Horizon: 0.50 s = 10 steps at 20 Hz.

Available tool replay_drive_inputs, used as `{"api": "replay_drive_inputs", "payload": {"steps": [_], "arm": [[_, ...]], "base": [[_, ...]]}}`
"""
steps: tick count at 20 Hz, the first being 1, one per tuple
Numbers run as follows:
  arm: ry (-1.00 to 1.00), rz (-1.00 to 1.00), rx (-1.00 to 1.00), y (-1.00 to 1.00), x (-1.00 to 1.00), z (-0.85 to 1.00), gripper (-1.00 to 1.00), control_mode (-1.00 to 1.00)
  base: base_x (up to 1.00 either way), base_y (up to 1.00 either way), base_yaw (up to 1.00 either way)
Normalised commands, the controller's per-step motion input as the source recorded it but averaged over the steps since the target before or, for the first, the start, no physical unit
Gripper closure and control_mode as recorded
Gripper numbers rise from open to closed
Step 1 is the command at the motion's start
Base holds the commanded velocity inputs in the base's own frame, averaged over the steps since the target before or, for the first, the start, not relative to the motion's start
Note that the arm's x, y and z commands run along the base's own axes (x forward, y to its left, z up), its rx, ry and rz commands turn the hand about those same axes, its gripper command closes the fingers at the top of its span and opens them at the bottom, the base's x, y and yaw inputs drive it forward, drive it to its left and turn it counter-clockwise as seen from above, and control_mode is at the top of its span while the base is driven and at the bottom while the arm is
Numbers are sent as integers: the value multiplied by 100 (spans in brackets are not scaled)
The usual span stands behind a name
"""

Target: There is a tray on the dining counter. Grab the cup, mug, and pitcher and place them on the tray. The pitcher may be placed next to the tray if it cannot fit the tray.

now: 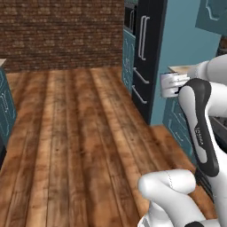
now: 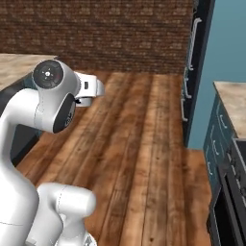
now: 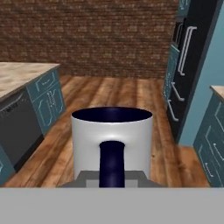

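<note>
My tool (image 3: pixel 112 177) nearly closed, pinching dark navy handle of light grey cylindrical mug (image 3: pixel 112 140); mug upright, carried above wooden floor (image 3: pixel 109 94); blue tray's direction unknown.

Base views flank arm; share wood floor (image 1: pixel 80 133).

i am in a kitchen. i see teal cabinets (image 3: pixel 46 98), a marble worktop (image 3: pixel 19 74), a dark dishwasher (image 3: pixel 17 127), a tall black fridge (image 3: pixel 190 65), a brick wall (image 3: pixel 92 37) and a wood floor (image 1: pixel 75 133).
</note>
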Motion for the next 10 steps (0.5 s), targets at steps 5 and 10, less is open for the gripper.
{"api": "replay_drive_inputs", "payload": {"steps": [5, 10], "arm": [[0, 0, 0, 0, 0, 0, 100, 100], [0, 0, 0, 0, 0, 0, 100, 100]], "base": [[100, 21, 7], [100, 25, 5]]}}
